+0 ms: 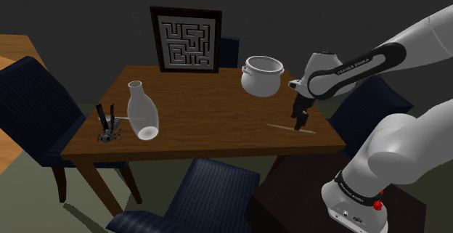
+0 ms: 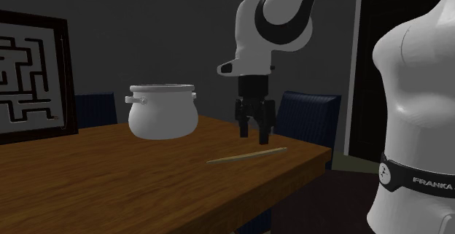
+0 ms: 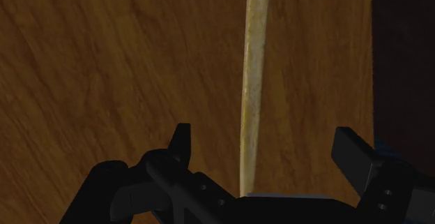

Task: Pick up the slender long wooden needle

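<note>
Pale wooden needle (image 3: 252, 83), flat on the brown table (image 1: 181, 141) near the corner by the stand. Lies lengthwise along that edge, running left to right in the shoulder view. Straddled by the black gripper (image 2: 254, 136), fingers apart, just above, not touching. White pot (image 1: 262, 75) behind.

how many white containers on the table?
2: a pot near the table's far edge, by the framed maze; a vase toward the shoulder view's left. Others could hide behind the arm.
</note>
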`<action>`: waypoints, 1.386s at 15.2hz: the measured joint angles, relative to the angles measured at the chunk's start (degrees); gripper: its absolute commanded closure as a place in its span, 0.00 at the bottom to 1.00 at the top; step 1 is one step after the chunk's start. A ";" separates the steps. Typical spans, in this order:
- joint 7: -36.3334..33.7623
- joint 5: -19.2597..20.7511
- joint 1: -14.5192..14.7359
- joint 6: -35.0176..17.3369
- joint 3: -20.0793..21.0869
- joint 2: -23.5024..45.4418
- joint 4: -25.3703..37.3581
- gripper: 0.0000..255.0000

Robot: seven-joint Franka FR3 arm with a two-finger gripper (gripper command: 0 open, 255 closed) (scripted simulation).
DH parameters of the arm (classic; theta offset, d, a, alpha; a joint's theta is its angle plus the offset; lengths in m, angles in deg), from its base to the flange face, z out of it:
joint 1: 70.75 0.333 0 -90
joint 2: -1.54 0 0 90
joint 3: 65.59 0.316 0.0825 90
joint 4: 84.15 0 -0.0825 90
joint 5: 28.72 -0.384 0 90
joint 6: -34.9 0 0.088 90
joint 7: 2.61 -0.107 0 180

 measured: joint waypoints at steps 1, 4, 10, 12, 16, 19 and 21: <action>0.41 -0.22 0.33 -1.46 -0.41 1.19 -0.29 0.00; 1.54 -0.86 1.08 -5.28 -1.57 4.28 -1.06 0.00; 2.67 -2.05 1.99 -9.74 -2.86 7.33 -0.67 1.00; 2.77 -2.37 2.29 -10.60 -2.95 7.77 -0.43 1.00; 2.98 -2.65 2.63 -9.57 -2.87 7.96 -0.06 1.00; 2.38 -1.68 1.82 -7.91 -2.32 6.30 -0.76 1.00; 1.67 -0.90 1.08 -5.16 -1.63 4.23 -0.67 1.00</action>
